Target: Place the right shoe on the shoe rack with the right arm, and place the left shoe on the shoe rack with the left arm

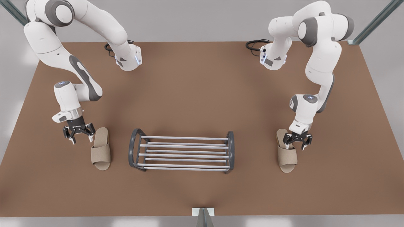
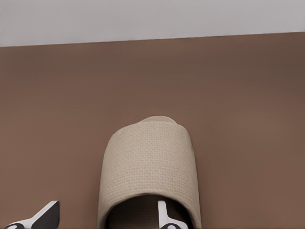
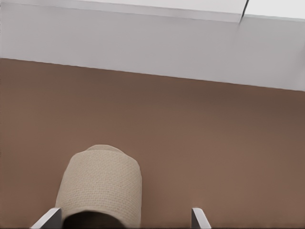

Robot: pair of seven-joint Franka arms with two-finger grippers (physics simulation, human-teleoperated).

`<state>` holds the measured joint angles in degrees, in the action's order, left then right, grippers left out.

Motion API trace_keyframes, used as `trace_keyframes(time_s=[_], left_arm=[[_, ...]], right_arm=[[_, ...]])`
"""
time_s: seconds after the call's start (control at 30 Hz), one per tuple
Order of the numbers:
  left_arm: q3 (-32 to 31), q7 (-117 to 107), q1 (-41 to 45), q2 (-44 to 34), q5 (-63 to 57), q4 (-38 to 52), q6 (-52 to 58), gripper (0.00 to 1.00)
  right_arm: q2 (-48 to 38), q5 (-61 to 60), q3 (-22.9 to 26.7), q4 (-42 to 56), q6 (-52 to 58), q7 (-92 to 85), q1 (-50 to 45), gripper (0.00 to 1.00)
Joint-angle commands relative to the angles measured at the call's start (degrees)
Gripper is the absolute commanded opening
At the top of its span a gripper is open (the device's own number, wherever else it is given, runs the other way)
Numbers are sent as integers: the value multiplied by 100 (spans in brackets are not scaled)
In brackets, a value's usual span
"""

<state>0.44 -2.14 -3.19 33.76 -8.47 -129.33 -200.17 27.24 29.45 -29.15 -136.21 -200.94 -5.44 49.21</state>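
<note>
No readable txt, labels, brands or nos. on anything in the pics.

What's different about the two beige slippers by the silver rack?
The beige fabric slipper on the front view's left lies that side of the silver-barred shoe rack; the slipper on the front view's right lies opposite. The open right end effector sits beside the first slipper's heel; the open left end effector straddles the second's edge, one finger inside. Both look identical, flat on the brown table.
</note>
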Motion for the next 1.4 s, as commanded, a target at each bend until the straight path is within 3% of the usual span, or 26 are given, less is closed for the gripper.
trace_keyframes(time_s=[0.0,0.3,0.33,0.37,0.4,0.53,0.67,0.83,1.0,1.37], left_arm=[[0,21,20,60,12,66,-4,100],[0,21,11,210,3,136,-4,99],[0,21,11,210,3,136,-4,96],[8,21,11,201,4,136,-4,83],[8,21,11,201,3,136,-4,79],[8,29,2,192,3,136,-4,58],[17,29,2,192,21,145,-4,43],[17,29,-24,148,21,145,-4,29],[8,-50,-59,26,56,382,75,21],[-62,-920,767,-1803,-23,1613,4223,21]], right_arm=[[18,25,-3,-20,2,-291,-52,100],[194,25,419,164,20,-335,-448,100],[106,16,838,164,11,-317,-929,100],[123,-10,1262,200,2,-282,-1370,100],[141,-19,1421,235,-6,-282,-1494,100],[246,-1,1430,375,2,-291,-1388,100],[325,-10,1430,437,2,-291,-1397,100],[396,-10,1421,437,-6,-291,-1406,100],[651,-28,1421,648,-6,-282,-1467,100],[870,-177,1386,771,-6,-265,-1485,100]])
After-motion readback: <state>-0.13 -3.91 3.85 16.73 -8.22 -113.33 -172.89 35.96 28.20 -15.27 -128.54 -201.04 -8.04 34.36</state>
